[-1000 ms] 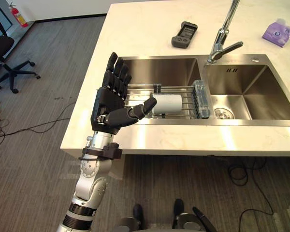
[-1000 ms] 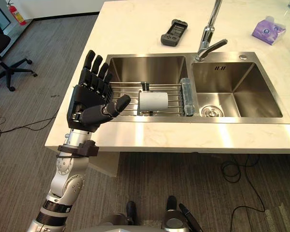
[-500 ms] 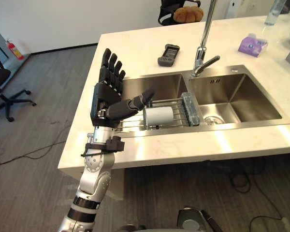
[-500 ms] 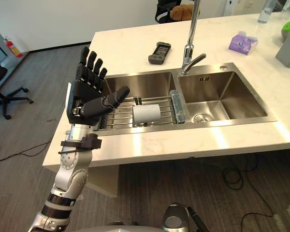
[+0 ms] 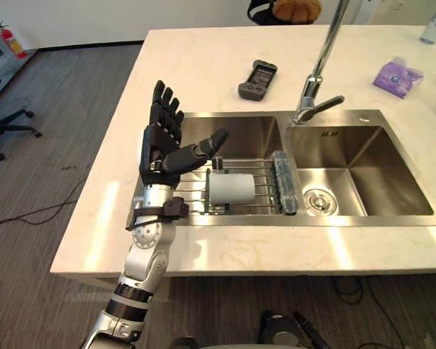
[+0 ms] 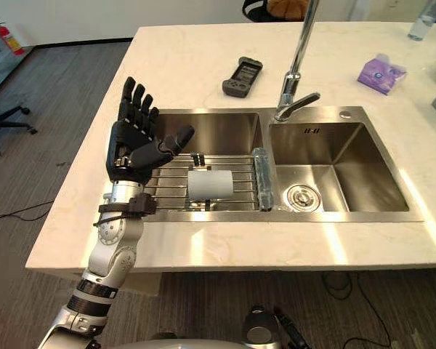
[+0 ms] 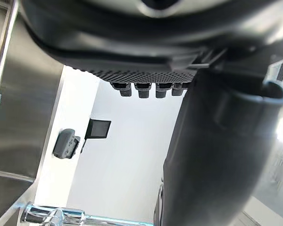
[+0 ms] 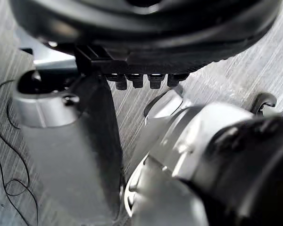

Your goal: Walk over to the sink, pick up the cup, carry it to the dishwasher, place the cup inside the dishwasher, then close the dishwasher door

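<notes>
Fingers (image 5: 164, 110) of the left hand (image 5: 158, 150) spread open (thumb too), raised beside the cup (image 5: 231, 187) on the sink rack (image 5: 266, 192).

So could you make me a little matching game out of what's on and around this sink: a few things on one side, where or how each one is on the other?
Things:
1. cup
2. left hand
3. dark handset
4. purple pack

Places or states:
A. on the counter, behind the left basin
B. lying on its side on the wire rack
C. on the counter, to the right of the tap
D. raised beside the rack, fingers straight, holding nothing

Pairs: 1-B, 2-D, 3-A, 4-C.
</notes>
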You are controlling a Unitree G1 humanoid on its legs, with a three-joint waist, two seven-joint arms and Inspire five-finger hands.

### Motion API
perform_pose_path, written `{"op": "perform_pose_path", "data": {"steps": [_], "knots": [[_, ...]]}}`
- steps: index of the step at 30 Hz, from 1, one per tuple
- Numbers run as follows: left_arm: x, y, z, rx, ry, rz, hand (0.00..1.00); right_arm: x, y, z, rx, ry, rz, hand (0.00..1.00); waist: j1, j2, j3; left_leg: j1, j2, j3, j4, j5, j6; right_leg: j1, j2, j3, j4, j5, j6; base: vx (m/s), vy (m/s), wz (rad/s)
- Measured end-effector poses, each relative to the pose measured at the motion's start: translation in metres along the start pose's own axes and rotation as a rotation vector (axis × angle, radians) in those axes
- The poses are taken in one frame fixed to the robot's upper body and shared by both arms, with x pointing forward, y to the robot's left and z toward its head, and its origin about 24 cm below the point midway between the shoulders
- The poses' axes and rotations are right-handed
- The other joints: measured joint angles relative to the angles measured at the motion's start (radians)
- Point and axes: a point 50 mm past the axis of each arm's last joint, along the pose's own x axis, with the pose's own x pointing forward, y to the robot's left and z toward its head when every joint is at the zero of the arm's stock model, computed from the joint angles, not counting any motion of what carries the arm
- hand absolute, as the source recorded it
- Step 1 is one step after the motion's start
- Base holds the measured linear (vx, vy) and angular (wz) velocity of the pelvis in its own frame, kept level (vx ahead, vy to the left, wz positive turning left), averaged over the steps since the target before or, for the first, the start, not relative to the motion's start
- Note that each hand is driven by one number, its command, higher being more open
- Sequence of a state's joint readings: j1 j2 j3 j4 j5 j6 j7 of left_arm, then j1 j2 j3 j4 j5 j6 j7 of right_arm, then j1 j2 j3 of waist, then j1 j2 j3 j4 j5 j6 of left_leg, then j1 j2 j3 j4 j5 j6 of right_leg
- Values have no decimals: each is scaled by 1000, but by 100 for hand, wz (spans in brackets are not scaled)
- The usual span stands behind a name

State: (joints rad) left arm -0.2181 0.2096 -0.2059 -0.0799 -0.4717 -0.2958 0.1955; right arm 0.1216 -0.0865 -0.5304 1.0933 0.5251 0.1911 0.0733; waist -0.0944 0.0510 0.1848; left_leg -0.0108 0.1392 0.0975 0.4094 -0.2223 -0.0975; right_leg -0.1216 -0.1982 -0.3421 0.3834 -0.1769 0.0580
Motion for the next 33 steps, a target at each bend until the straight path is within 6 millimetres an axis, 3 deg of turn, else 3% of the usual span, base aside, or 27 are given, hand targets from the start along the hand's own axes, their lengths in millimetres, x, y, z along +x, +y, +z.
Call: {"op": "perform_pose_path", "data": {"steps": [1, 2, 4, 6, 8, 9, 10, 12, 15, 23, 33], "knots": [[-2, 1, -1, 0, 5, 4, 100, 0, -2, 3, -16, 1, -6, 100, 2, 8, 3, -28, 10, -2, 71, 3, -1, 11, 7, -1, 0, -4, -5, 52, -111, 2], [-3, 1, -2, -1, 15, 7, 100, -1, -7, 7, -25, 1, -19, 100, 3, 16, 9, -56, 20, -8, 159, 22, -21, 40, 10, -2, -9, -8, -15, 74, -68, -1], [-5, 0, -4, -2, 25, -5, 100, -3, -15, 8, -29, 4, -39, 100, 8, 4, 18, -83, 11, -5, 207, 5, -16, 89, -8, 0, -48, -5, -18, 72, -45, -2], [-4, -5, 1, -2, 6, -60, 100, -6, -26, 13, -36, -8, -55, 100, 9, 9, 16, -105, -20, 0, 80, -15, -7, 119, -23, 0, -73, 4, -3, 86, -12, -11], [-4, -12, 8, 4, -24, -114, 100, -7, -30, 20, -35, -24, -53, 100, 8, 38, 1, -116, -23, 8, -91, 162, 4, 117, -2, 7, -83, 7, 21, 134, 55, -20], [-4, -14, 10, 9, -32, -153, 100, -7, -30, 21, -20, -29, -51, 100, 7, 48, -13, -88, -26, 29, -155, 151, 23, 114, -3, 16, -82, 4, 33, 152, 78, -17], [-4, -15, 11, 11, -34, -178, 100, -7, -26, 19, -5, -27, -31, 100, 0, 32, -17, -64, -50, 45, -225, 178, 33, 101, -23, 23, -85, 7, 41, 150, 83, -14], [-4, -16, 9, 12, -17, -187, 100, -5, -19, 13, 20, -13, 1, 100, -1, 28, -18, -44, -76, 57, -298, 208, 44, 92, -39, 32, -98, 17, 56, 117, 72, -7], [-6, -16, 4, 25, 31, -195, 100, -4, -13, -3, 51, 29, 10, 100, -1, 27, -17, -13, -89, 71, -341, 218, 48, 115, -45, 35, -137, 31, 71, 114, 59, -7], [-15, -28, -3, 53, 113, -386, 100, -3, -12, -1, 25, 20, -21, 100, 3, 24, -21, 13, -87, 81, -371, 219, 50, 163, -26, 35, -232, 78, 71, 22, 20, -5], [-27, -19, -3, 325, 274, -768, 100, -3, -11, -2, -46, 52, -20, 100, 17, 17, -61, 14, -98, 82, -426, 258, 65, 178, -16, 32, -322, 142, 77, -24, 27, 0]]}}
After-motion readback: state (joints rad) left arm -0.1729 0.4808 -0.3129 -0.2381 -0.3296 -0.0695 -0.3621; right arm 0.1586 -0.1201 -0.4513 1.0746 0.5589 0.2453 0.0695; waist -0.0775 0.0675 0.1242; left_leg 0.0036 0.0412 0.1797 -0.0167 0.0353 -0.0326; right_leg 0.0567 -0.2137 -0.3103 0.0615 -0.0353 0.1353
